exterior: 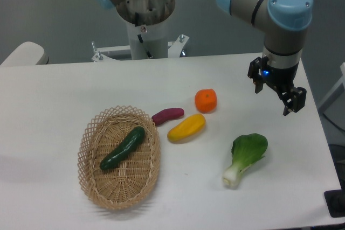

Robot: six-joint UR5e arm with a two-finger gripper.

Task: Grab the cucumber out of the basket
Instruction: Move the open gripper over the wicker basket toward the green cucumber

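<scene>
Wicker basket (89, 149) cradles the cucumber (123, 148) diagonally, its top side exposed for a grasp from above. Well right of the basket, the gripper (274, 96) hangs empty, fingers parted.

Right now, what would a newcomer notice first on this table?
Probably the big wicker basket at front left, with a dark green cucumber lying diagonally inside. Next, the arm's end effector hovering open above the table's far right, beyond the bok choy.
</scene>
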